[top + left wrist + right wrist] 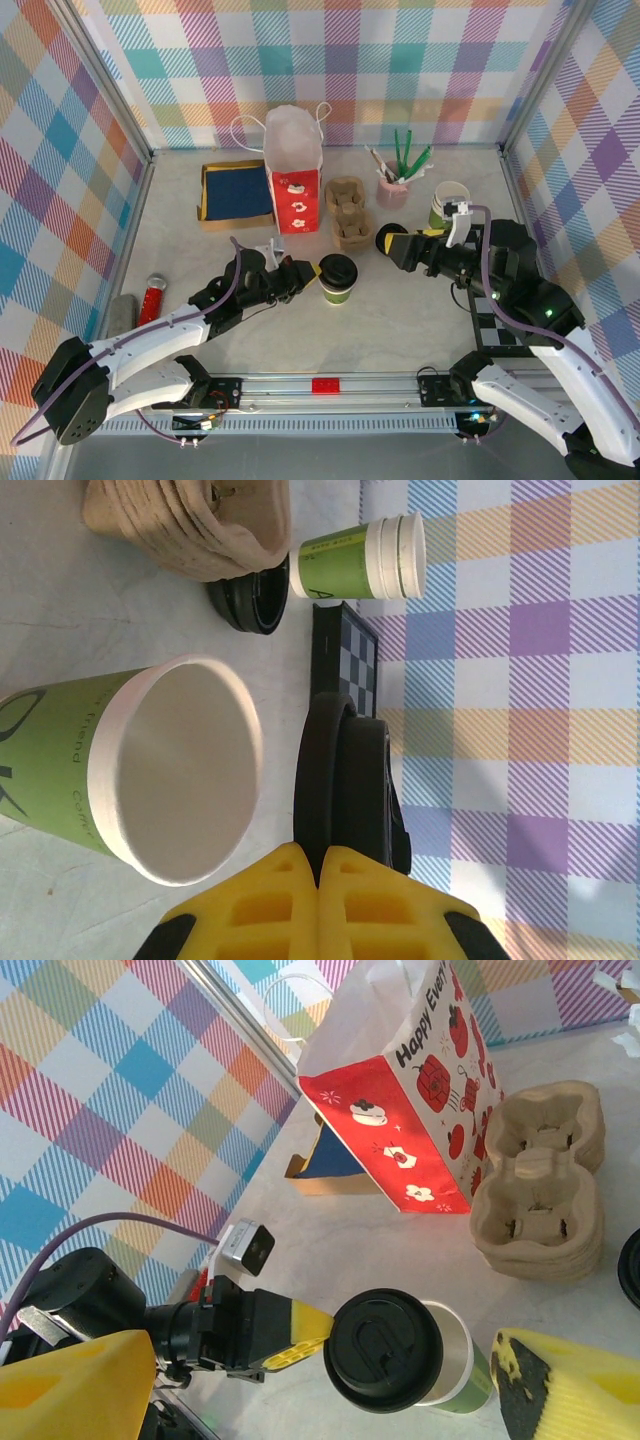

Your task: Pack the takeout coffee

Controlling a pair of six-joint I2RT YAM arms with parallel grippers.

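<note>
Left gripper (320,865): my ribbed yellow pads are pinched tight on the edge of the black lid (383,1350).
Right gripper (398,248): my jaws stand wide apart with nothing between them, just right of the cup.
Lid: a round disc of glossy black plastic with a raised rim, held just above the cup's mouth, off-centre and not seated.
Takeout coffee (336,293): a short, upright paper cup with a matte olive-green wall and a rolled cream rim. It looks empty inside.
Place: mid-table (400,320), between my grippers, in front of the red bag (295,195) and the stacked pulp carriers (540,1180).
Bag: smooth printed paper, much taller than the cup.
Carriers: rough, moulded brown fibre.
</note>
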